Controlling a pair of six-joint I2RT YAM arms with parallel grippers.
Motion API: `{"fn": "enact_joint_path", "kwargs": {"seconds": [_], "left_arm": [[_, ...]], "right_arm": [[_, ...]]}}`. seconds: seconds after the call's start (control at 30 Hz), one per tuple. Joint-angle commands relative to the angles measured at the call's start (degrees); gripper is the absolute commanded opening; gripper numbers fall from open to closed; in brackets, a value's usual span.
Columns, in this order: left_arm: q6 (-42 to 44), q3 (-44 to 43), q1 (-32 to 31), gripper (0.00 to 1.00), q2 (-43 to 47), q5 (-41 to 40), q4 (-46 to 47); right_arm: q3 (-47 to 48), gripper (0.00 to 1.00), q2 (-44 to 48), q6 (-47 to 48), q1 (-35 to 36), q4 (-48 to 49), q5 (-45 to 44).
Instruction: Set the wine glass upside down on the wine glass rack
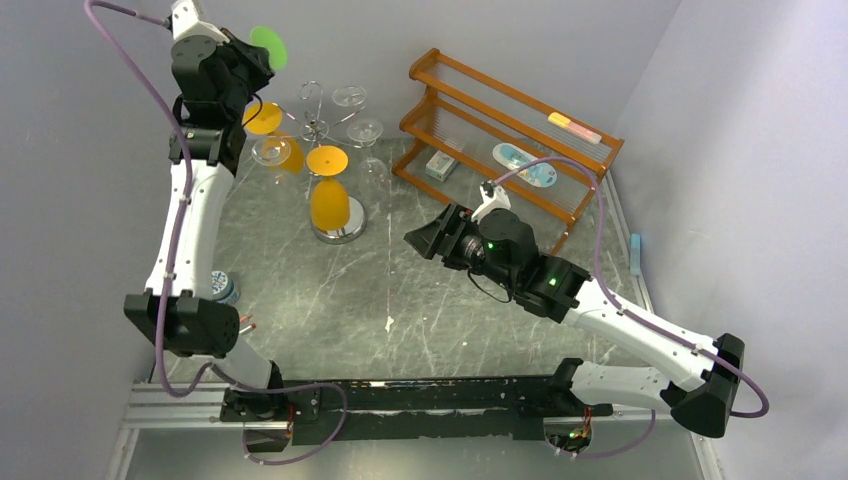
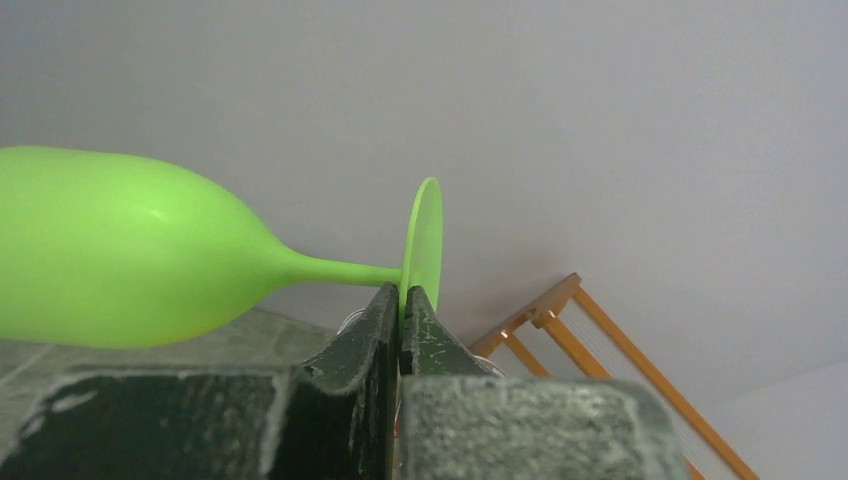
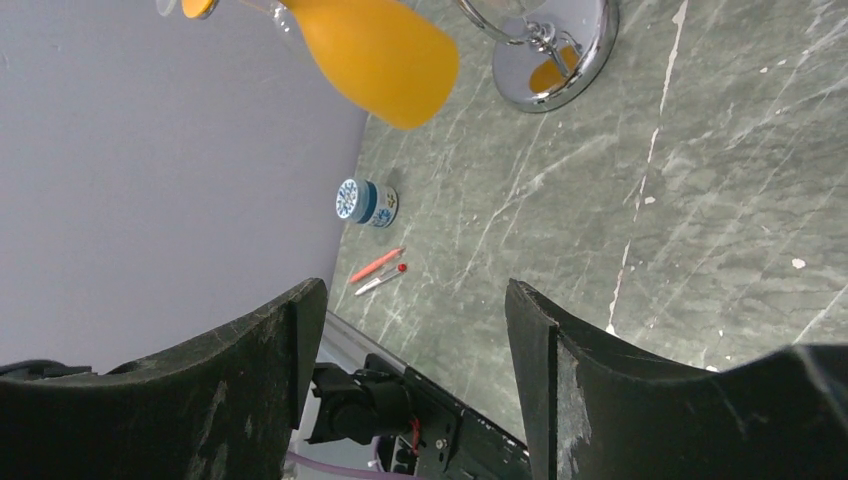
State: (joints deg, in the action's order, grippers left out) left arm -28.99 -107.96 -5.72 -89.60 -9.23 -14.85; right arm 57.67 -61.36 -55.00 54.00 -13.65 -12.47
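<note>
- The left gripper (image 2: 402, 300) is clamped tight on the rim of the green wine glass (image 2: 130, 250)'s round foot, its jaws almost together.
- In the left wrist view the glass lies sideways in the air, stem level, bowl out to the left.
- From above, the glass is high at the far left, not touching the wine glass rack (image 1: 348, 232), which stands to its right on the marbled table (image 1: 450, 320).
- Two orange glasses (image 1: 330, 203) and clear glasses (image 1: 365, 130) hang upside down on the rack.
- The right gripper (image 1: 432, 238) hovers between the rack and the wooden shelf (image 1: 510, 125), jaws wide and holding nothing.
- A blue-and-white jar (image 3: 366, 201) sits near the table's left edge.
</note>
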Motion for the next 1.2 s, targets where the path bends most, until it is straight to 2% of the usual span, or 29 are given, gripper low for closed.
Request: {"fn": "enact_joint_path", "kwargs": {"seconds": [0.0,0.13,0.3,0.73,0.9,1.17], "left_arm": [[-8.9,0.1,3.3,0.05,-4.0,16.7,7.1],[-14.0,2.4,5.2,0.05,-6.0,23.8,10.1],[-19.7,6.7,5.5,0.05,-5.1,27.0,11.4],[-30.9,9.7,6.9,0.05,-3.3,26.4,4.7],[-33.8,12.3,6.9,0.05,-1.9,26.3,5.8],[-35.9,13.7,6.9,0.05,-1.5,30.7,8.6]], "right_arm": [[-0.5,0.70,0.7,0.5,-0.4,-1.1,-1.2],[-0.7,0.70,1.3,0.4,-0.5,-1.7,-1.7],[-0.8,0.69,1.6,0.2,-0.6,-2.3,-2.1],[-1.5,0.68,2.3,-0.7,-0.6,-2.4,-1.9],[-1.9,0.68,3.0,-0.9,-0.6,-2.7,-2.1],[-2.3,0.68,3.3,-1.1,-0.5,-2.8,-2.2]]}}
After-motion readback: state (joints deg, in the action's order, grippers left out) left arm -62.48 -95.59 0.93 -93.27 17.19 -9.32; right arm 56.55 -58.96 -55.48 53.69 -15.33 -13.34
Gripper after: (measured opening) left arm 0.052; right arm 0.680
